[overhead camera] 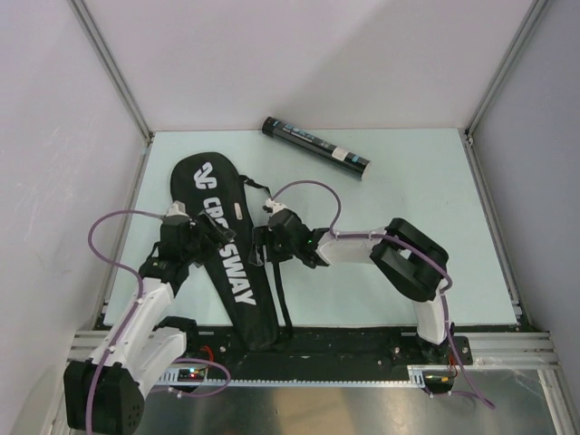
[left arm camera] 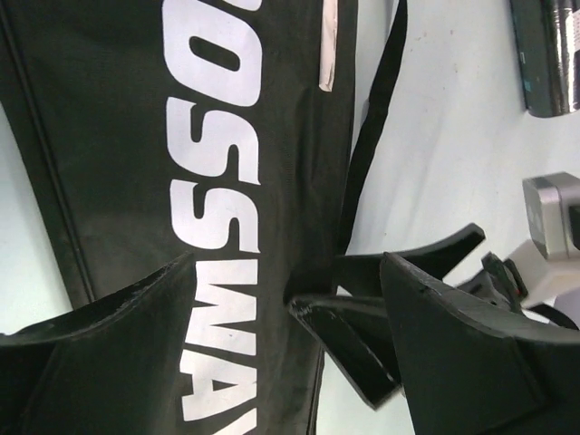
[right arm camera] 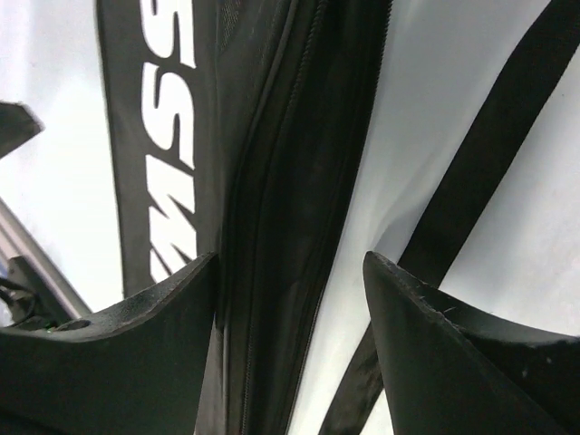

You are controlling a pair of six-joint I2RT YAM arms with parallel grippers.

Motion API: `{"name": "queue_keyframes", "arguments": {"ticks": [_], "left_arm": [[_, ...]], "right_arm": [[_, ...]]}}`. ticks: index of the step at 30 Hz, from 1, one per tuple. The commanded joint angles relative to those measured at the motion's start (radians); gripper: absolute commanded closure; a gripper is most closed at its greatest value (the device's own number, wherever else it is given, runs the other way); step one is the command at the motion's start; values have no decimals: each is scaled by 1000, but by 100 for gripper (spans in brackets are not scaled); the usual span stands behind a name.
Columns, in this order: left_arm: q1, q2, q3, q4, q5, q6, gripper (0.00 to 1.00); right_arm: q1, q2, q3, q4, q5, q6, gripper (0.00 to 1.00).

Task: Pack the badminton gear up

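Your left claw (left arm camera: 285, 258) stands open over the CROSSWAY bag (overhead camera: 237, 283). Your right claw (right arm camera: 290, 256) is open too, astride the bag's zipper edge; the tube (overhead camera: 315, 147) lies well apart.

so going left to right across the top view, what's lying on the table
black bag → tube; the left hand and right hand both overlap the bag, so they're left out

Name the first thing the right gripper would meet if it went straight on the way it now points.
Probably the black bag: its zipped edge lies straight ahead of the right gripper, between its open jaws; the strap runs off to one side. Depth is unclear.
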Motion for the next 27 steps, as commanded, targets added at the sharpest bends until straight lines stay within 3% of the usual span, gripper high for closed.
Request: {"name": "queue_keyframes", "arguments": {"ticks": [1,7,11,15,17,27], "left_arm": [[26,-24,37,-31,22,58,14],[54,-27,36,-42,39,57,15],[69,-39,34,-43,28,40,15],[77,-30,50,-43,21,51,16],[80,-6,74,-46,25,69,16],[98,147,256,-62,73,47,16]], "right_arm": [[-8,83,100,-51,1,-52,31],[7,157,149,-90,1,-59,35],[7,162,149,-99,-4,-62,48],[-7,134,146,-115,19,-81,87],[-11,107,141,-116,29,-111,97],[-22,-112,135,-305,231,-460,100]]}}
